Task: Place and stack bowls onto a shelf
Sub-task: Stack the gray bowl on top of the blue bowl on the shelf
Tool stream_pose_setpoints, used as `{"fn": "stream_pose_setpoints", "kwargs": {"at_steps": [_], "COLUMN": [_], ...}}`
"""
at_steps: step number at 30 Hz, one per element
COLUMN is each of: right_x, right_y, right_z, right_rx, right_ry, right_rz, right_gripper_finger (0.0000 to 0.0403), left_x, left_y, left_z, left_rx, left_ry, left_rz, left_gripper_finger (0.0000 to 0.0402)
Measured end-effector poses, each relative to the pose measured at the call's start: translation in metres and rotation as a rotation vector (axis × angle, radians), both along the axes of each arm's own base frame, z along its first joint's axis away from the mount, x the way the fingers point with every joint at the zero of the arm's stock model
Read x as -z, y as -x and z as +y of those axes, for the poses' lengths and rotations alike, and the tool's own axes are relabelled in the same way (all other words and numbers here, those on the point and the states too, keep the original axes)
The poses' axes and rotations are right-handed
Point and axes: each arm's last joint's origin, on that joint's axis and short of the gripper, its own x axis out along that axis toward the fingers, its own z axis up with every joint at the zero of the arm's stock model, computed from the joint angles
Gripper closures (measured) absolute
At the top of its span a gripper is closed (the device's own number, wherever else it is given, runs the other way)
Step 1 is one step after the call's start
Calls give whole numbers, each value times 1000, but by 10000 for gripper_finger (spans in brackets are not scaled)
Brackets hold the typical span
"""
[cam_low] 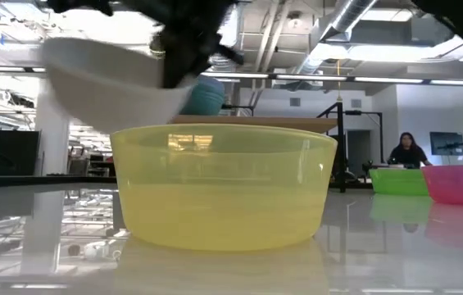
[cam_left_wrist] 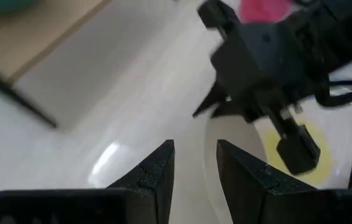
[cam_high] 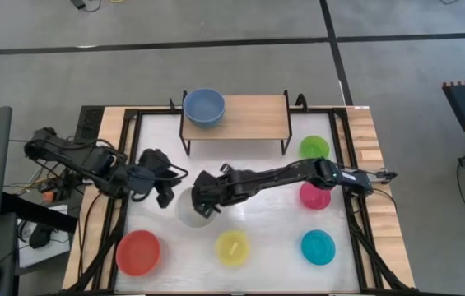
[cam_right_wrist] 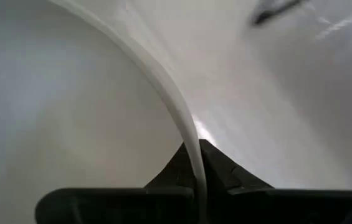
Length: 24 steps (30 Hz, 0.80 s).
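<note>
The wooden-topped shelf [cam_high: 248, 115] stands at the table's far middle, with a blue bowl [cam_high: 204, 107] on its left part. My right gripper [cam_high: 206, 201] is shut on a white bowl [cam_high: 189, 212], which the low view [cam_low: 108, 82] shows lifted and tilted above the table. My left gripper [cam_high: 166, 196] is just to the left of that bowl. In its wrist view its fingers [cam_left_wrist: 195, 168] stand a little apart, and my right gripper [cam_left_wrist: 263, 81] is right ahead. I cannot tell whether the left fingers touch the bowl. My right gripper holds the white bowl by its rim [cam_right_wrist: 191, 146]. It has one finger inside the bowl and one outside, and the thin wall runs between them. The fingers come slanting down from the table's right side. The bowl is lifted clear of the table and tilted.
A red bowl [cam_high: 138, 252], a yellow bowl [cam_high: 232, 247] and a cyan bowl [cam_high: 318, 247] sit along the near side. A pink bowl [cam_high: 314, 197] and a lime green bowl [cam_high: 314, 148] sit at the right. A person [cam_low: 407, 152] sits in the room behind.
</note>
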Motion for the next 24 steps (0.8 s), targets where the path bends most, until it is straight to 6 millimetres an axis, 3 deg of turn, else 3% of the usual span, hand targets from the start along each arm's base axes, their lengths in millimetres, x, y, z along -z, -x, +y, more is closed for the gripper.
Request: {"fn": "stream_pose_setpoints", "kwargs": {"at_steps": [3,7,18,24], "right_x": [-24,-42,-62,-74], "right_y": [15,33,79,94], "right_z": [-7,-18,-34,-30], "right_rx": [8,8,29,17], "right_ry": [49,69,64,63], "right_rz": [17,40,49,19], "right_gripper_finger": [379,379,379,379], "left_x": [-2,2,18,34], "left_y": [-13,-27,-75,-97], "left_z": [-4,-5,6,14], "left_rx": [45,58,30,32], "left_ry": [-44,-100,-212,-219], "left_rz": [-56,-63,-77,-26], "left_gripper_finger": [296,287,218,229]}}
